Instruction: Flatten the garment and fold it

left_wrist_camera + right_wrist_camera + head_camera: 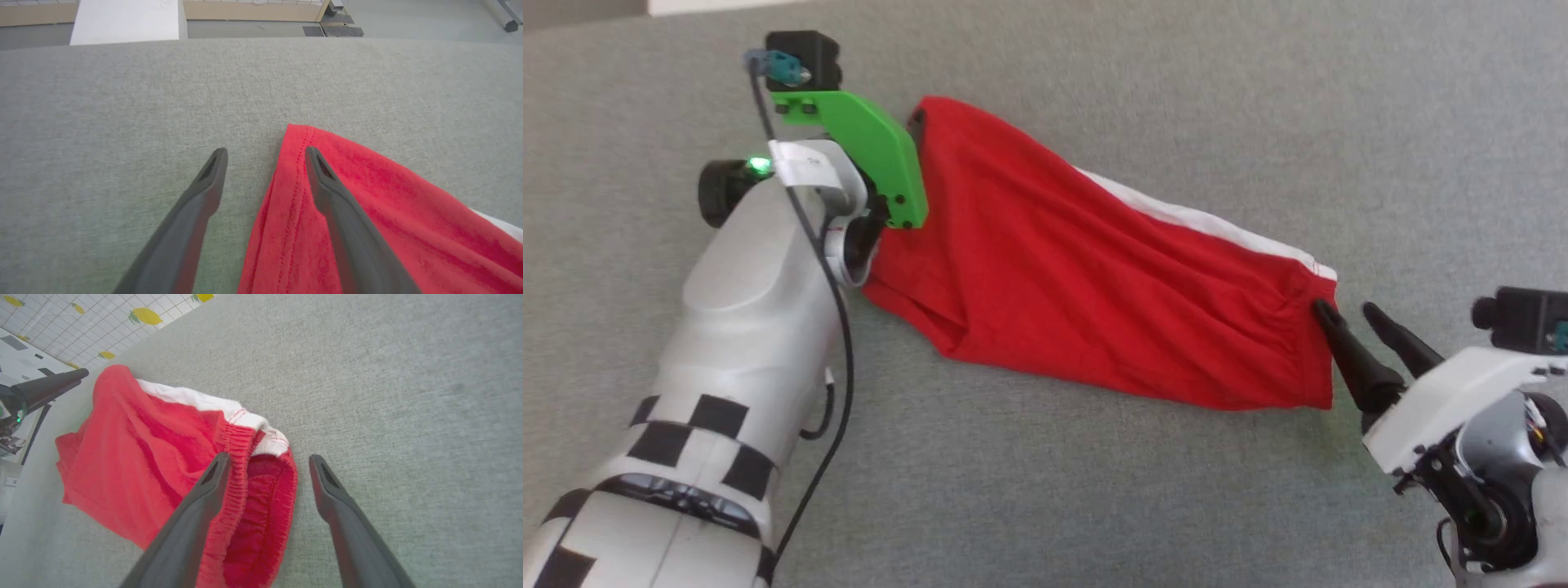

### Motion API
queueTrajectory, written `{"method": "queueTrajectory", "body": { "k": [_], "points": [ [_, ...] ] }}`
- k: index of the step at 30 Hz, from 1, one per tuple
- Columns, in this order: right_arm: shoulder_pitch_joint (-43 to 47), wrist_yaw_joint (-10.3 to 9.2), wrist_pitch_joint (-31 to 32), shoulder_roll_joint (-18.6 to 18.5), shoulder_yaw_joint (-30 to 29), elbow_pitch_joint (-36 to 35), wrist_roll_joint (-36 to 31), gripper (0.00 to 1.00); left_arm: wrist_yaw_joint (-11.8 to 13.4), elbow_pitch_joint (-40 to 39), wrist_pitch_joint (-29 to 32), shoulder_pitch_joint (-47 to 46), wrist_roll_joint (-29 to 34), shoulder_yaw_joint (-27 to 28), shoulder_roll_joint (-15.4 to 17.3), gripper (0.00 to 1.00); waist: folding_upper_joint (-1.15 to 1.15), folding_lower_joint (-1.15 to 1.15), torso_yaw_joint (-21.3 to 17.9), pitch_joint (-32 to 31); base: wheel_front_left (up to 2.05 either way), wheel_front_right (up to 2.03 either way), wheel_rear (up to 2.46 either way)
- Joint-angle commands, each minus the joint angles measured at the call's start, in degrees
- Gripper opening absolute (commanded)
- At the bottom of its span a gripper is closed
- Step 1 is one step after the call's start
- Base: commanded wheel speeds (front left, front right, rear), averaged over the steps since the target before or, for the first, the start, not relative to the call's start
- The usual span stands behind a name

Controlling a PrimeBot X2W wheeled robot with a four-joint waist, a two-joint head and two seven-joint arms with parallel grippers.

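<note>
The garment (1094, 269), bright red shorts with a white trim band (1201, 220), lies in loose folds on the grey surface, slanting from upper left to lower right. My left gripper (265, 153) is open at the shorts' upper left corner. One of its fingers (327, 192) lies over the stitched red hem (294, 196) and the other over bare surface. In the head view a green bracket (874, 147) on the left wrist covers those fingers. My right gripper (1343, 309) is open at the elastic waistband (261, 506), which lies between its fingers (204, 498).
The grey fabric-covered table (1094, 490) spreads wide on all sides of the shorts. Its far edge (261, 38) meets floor and a white board (126, 20). A lemon-patterned tiled floor (122, 318) lies past the table's side. A dark finger of the left gripper (49, 388) shows beyond the shorts.
</note>
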Motion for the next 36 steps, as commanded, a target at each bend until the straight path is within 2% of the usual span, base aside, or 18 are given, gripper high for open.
{"method": "queueTrajectory", "body": {
  "k": [1, 3, 6, 10, 15, 18, 21, 25, 30, 36],
  "points": [
    [1.04, -0.08, -0.81, 0.12, -0.33, -0.53, -0.83, 1.00, 0.36, -0.79, -1.64, 0.50, 0.47, 0.19, 1.00, 1.00, 0.63, -0.01, 1.92, -3.84, 0.00, 0.00, 0.00],
    [2.25, -0.08, -1.80, 0.27, -0.86, -1.11, -2.62, 1.00, 0.25, -2.56, -4.71, 2.04, 0.39, 0.77, 1.92, 1.00, 0.63, -0.01, 2.43, -5.95, 0.00, 0.00, 0.00],
    [4.21, -0.08, -2.56, 0.41, -1.49, -1.77, -7.17, 1.00, -1.35, -6.49, -10.24, 5.48, 1.10, 0.61, 3.63, 1.00, 0.63, -0.01, 3.07, -8.60, 0.00, 0.00, 0.00],
    [7.62, -0.08, -0.74, 0.95, -1.72, -2.79, -14.45, 1.00, -2.07, -13.20, -18.46, 12.78, 3.72, -0.58, 7.21, 1.00, 0.63, -0.01, 3.84, -11.36, 0.00, 0.00, 0.00],
    [10.52, -0.08, 4.32, 1.54, -1.98, -3.75, -21.24, 1.00, 1.01, -23.52, -24.95, 23.96, 5.12, 1.47, 10.49, 1.00, 0.63, -0.01, 4.98, -12.91, 0.00, 0.00, 0.00],
    [10.25, -0.08, 5.75, 1.60, -2.30, -2.69, -20.31, 1.00, 3.52, -30.82, -25.63, 30.70, 5.85, 4.82, 11.15, 1.00, 0.63, -0.01, 5.50, -12.86, 0.00, 0.00, 0.00],
    [8.50, -0.08, 6.28, 1.61, -2.13, -0.57, -19.82, 1.00, 5.99, -38.76, -25.69, 38.42, 6.85, 9.84, 9.86, 1.00, 0.63, -0.01, 6.14, -12.39, 0.00, 0.00, 0.00],
    [5.98, -0.08, 6.34, 1.62, -0.95, 2.09, -19.41, 1.00, 6.84, -44.39, -25.71, 45.99, 8.22, 13.93, 7.25, 1.00, 0.63, -0.01, 7.34, -11.42, 0.00, 0.00, 0.00],
    [4.20, -0.08, 6.25, 1.62, -1.80, 5.47, -20.70, 1.00, 5.73, -46.44, -25.72, 49.42, 9.88, 16.44, 4.52, 1.00, 0.63, -0.01, 8.84, -10.43, 0.00, 0.00, 0.00],
    [4.71, -0.08, 8.48, 1.63, -3.92, 9.98, -21.75, 1.00, 3.70, -46.31, -25.72, 49.43, 11.83, 17.62, 2.48, 1.00, 0.63, -0.01, 9.85, -9.75, 0.00, 0.00, 0.00]
  ]
}}
